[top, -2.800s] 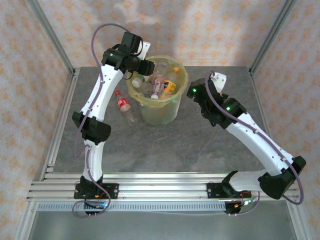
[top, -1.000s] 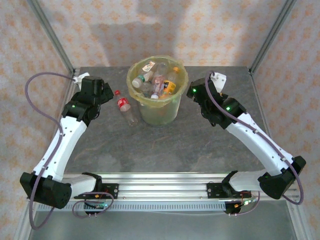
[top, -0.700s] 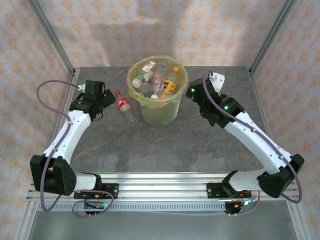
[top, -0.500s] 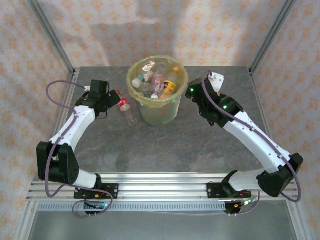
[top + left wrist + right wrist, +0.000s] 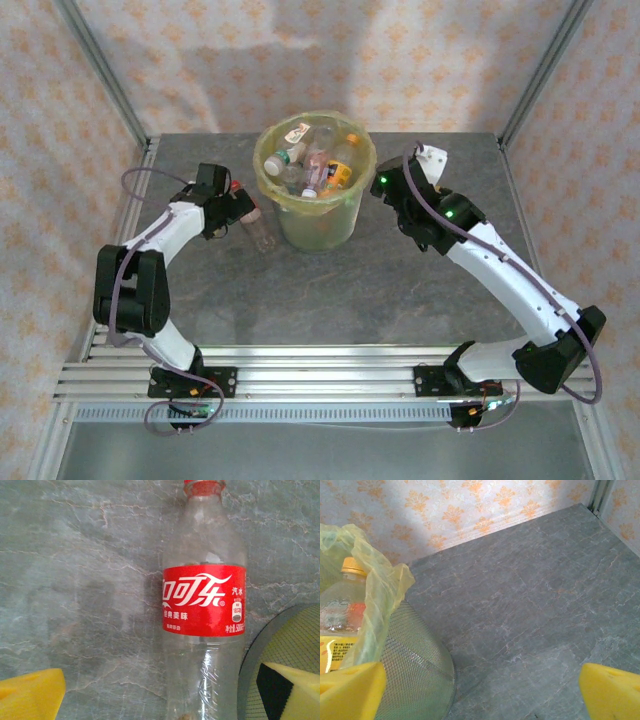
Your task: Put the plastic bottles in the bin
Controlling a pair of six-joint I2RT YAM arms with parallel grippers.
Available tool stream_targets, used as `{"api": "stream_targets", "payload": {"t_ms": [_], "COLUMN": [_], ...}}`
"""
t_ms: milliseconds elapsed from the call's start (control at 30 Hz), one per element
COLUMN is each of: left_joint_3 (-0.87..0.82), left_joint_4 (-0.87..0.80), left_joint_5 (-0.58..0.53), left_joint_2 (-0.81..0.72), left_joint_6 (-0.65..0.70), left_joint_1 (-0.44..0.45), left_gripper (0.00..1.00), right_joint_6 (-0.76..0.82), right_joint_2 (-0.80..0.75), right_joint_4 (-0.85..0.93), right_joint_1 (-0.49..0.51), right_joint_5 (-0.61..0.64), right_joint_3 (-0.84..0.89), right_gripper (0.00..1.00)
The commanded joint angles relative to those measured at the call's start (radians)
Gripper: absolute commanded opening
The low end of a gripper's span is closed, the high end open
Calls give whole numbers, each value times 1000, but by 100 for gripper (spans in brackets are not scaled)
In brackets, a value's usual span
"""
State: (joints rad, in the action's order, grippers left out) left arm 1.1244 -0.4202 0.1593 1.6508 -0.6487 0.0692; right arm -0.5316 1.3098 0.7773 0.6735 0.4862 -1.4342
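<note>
Only one bottle (image 5: 204, 605), red-labelled, lies on the table (image 5: 75, 580), just beside the bin (image 5: 318, 228). The left gripper (image 5: 160, 695) hangs over it, jaws wide apart, the bottle off-centre toward the finger (image 5: 300, 690) that overlaps the bin's wall. Coming down, that finger could snag the bin, or a lopsided squeeze could roll the bottle away. The right gripper (image 5: 480, 692) waits by the bin, jaws apart, empty.

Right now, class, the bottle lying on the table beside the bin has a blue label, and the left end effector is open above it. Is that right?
Not quite. The bottle has a red label, not a blue one, as the left wrist view shows. The rest stands: it lies on the table beside the bin, and the left end effector is open above it.
</note>
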Motion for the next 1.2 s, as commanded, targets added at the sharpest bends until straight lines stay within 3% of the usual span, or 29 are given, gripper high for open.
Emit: {"api": "stream_targets", "payload": {"t_ms": [0, 600, 1167], "left_joint_3": [19, 90, 63], "left_joint_4": [38, 26, 12], "left_joint_5": [39, 42, -23], "left_joint_2": [23, 166, 231], "left_joint_6": [-5, 11, -20], "left_joint_1": [1, 43, 41], "left_gripper": [100, 99, 83], "right_joint_6": [-8, -12, -13], "right_joint_2": [12, 15, 6], "right_joint_4": [16, 18, 23], "right_joint_1": [3, 3, 3], "right_joint_5": [3, 12, 15], "right_joint_3": [-21, -14, -10], "right_gripper": [99, 99, 99]}}
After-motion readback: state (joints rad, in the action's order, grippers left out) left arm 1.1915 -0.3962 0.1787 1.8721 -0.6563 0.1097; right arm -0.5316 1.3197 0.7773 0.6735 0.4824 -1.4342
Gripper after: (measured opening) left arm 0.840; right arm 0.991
